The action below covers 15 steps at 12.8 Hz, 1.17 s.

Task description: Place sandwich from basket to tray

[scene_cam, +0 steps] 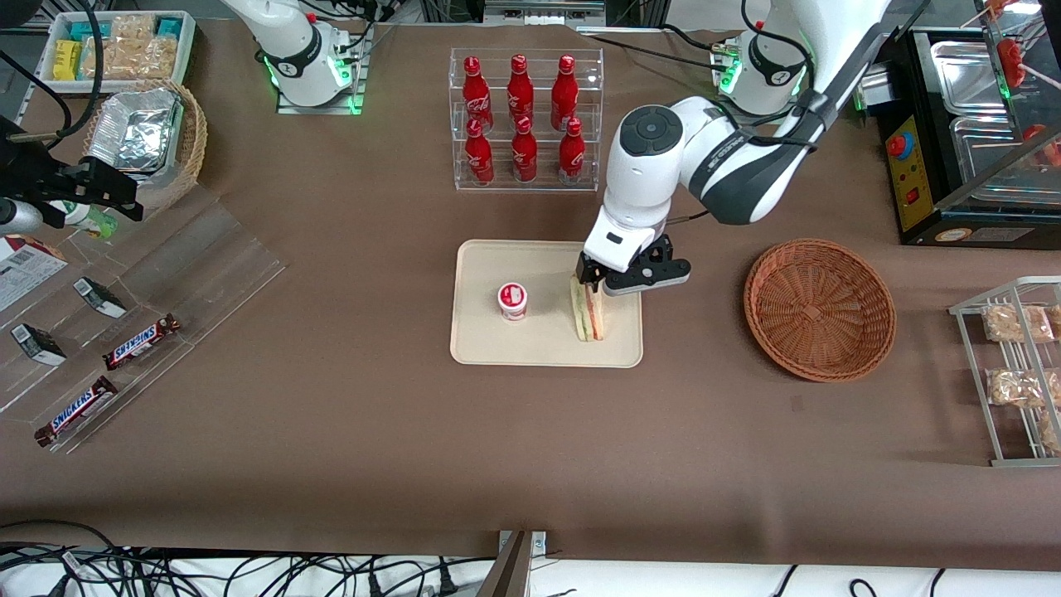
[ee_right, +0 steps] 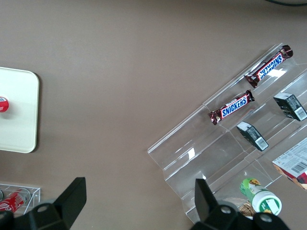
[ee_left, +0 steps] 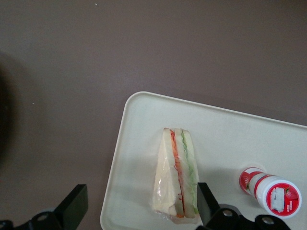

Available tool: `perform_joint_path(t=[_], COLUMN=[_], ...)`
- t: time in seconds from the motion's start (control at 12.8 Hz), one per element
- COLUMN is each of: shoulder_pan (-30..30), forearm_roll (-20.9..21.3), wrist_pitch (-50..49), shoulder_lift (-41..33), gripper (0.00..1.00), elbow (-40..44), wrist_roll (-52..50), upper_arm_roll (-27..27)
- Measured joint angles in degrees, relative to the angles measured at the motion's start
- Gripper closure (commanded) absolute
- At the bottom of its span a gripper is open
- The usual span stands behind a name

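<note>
Front view: sandwich (scene_cam: 590,317) on tray (scene_cam: 489,348), hand (scene_cam: 598,280) apparently open above.

The sandwich (ee_left: 175,175) lay on the cream tray (ee_left: 220,134) close to its rounded corner, a wrapped wedge with pale bread and red, orange and green layers showing along its cut face. The gripper (ee_left: 139,208) hung well above it with its two black fingers (ee_left: 74,205) spread wide, one over the brown tabletop (ee_left: 96,57) outside the tray, the other over the tray by the sandwich's green edge. A small red-and-white cup (ee_left: 271,191) stood on the tray near the sandwich, apart from it.
</note>
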Motion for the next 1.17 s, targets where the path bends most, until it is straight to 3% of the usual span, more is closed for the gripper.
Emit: perform_joint_path(t=[0.23,0.47,0.62,0.93,1.17], shoulder_pan=[0.8,1.6,1.6,1.4,1.3], forearm_roll=[-9.2,-12.9,-13.9,-22.0,-25.1], wrist_pitch=[-17.0,-29.1,-30.8,-33.1,-33.3], shoulder_lift=[-1.9,-3.2,-4.2,-6.7,-7.0], gripper=[0.00,0.00,0.00,0.00,0.00], elbow=[11.0,21.3,23.3,23.6,23.5], wrist_roll=[15.3,27.6,31.7,48.8,58.0], upper_arm_roll=[1.6,6.3,9.6,21.5,28.9])
